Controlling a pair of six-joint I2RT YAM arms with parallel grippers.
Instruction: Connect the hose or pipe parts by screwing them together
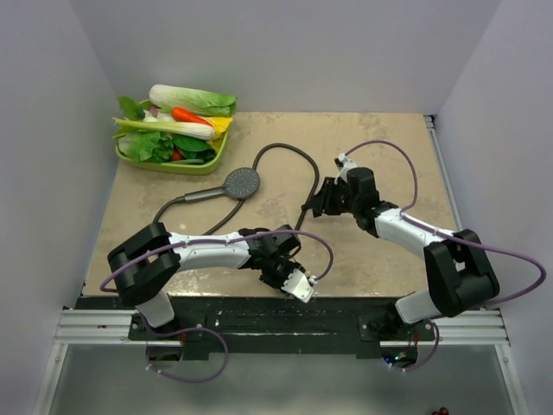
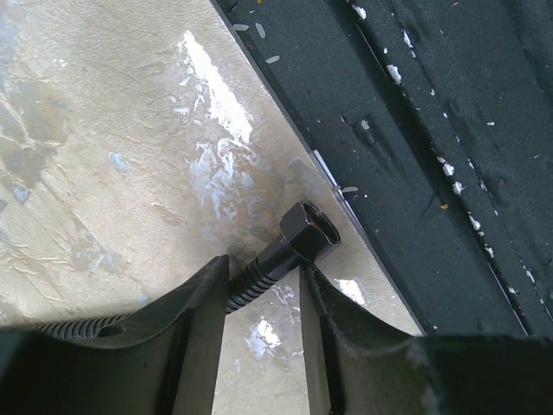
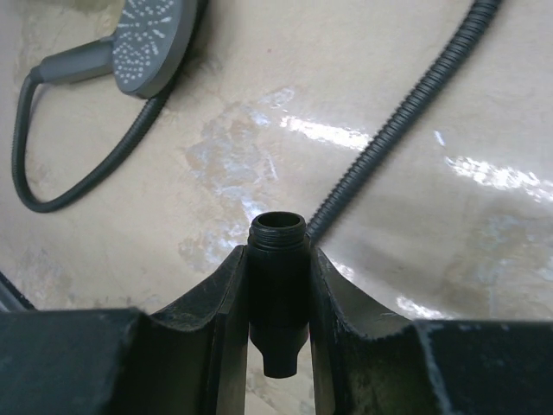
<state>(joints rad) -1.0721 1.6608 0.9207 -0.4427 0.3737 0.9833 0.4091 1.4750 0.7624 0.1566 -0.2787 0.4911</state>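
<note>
Right claw (image 3: 277,252): closed on a short black threaded fitting (image 3: 276,285), held upright between the fingers, its threaded mouth just past the tips. Beyond it the hose (image 3: 406,104) lies on the table (image 3: 259,130), running off to the far right. The shower head (image 3: 151,39) lies face up, well apart at far left.

Left claw (image 2: 263,270): part open, with the hose passing slantwise between the fingers and against one of them; whether it grips cannot be told. The nut (image 2: 308,232) sits just past the tips, by the table's near edge.

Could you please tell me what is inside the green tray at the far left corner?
A cabbage, a carrot and leafy greens fill the green tray past its rim; its floor is covered.
</note>
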